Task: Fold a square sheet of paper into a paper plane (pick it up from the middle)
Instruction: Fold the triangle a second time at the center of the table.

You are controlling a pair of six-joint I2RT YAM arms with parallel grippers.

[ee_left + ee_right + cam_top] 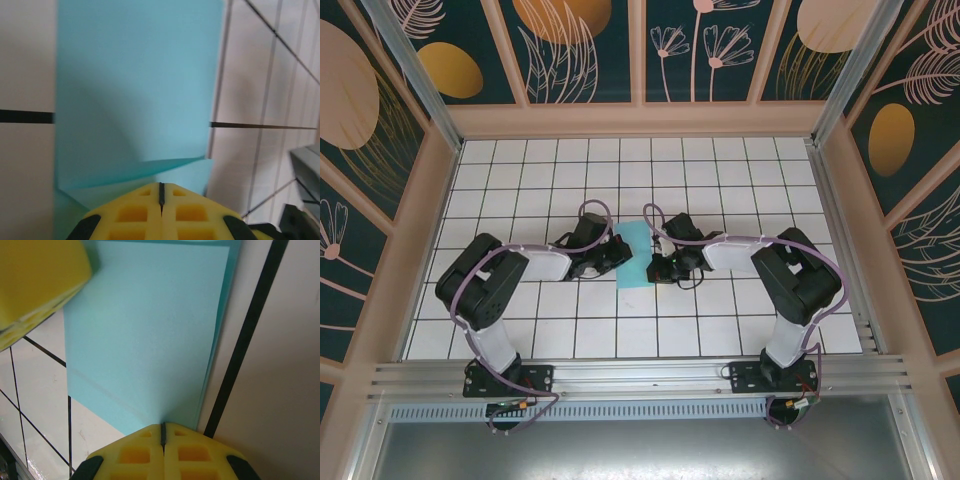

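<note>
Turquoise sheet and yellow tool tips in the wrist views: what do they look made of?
Turquoise folded paper sheet: thin matte paper, judging by its sharp crease and lifted flap. Left tool and right tool, yellow tips: probably moulded plastic or rubber, matte, with square recesses.

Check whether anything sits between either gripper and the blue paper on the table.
Nothing visible does. The left gripper and the right gripper, both shut, have their tips right at opposite edges of the blue paper, with no other object in between.
</note>
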